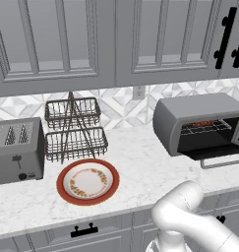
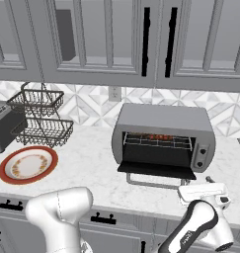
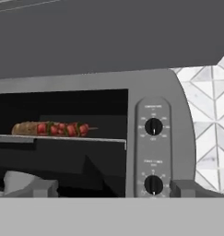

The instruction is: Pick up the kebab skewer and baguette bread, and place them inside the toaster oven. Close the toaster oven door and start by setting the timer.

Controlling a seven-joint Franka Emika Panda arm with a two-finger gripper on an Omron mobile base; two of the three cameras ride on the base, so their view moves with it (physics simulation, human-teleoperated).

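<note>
The toaster oven point(image 2: 163, 118) stands on the counter with its door point(image 2: 156, 169) folded down flat, silver handle toward me. On the wire rack inside lie the baguette bread point(image 3: 25, 128) and, right of it, the kebab skewer point(image 3: 62, 128) with red chunks; from the right base they read as a reddish strip point(image 2: 156, 137) at the back. My gripper point(image 2: 206, 184) hovers low before the oven's right front corner, level with the control panel. It is open, its fingertips point(image 3: 39, 186) set wide apart with nothing between them. Two black knobs point(image 3: 153, 126) face it.
An empty red-rimmed plate point(image 1: 67, 194) sits on the marble counter left of the oven. Behind it stands a two-tier wire basket rack point(image 1: 74, 130), and a grey slot toaster point(image 1: 16, 150) is at the far left. Upper cabinets hang overhead.
</note>
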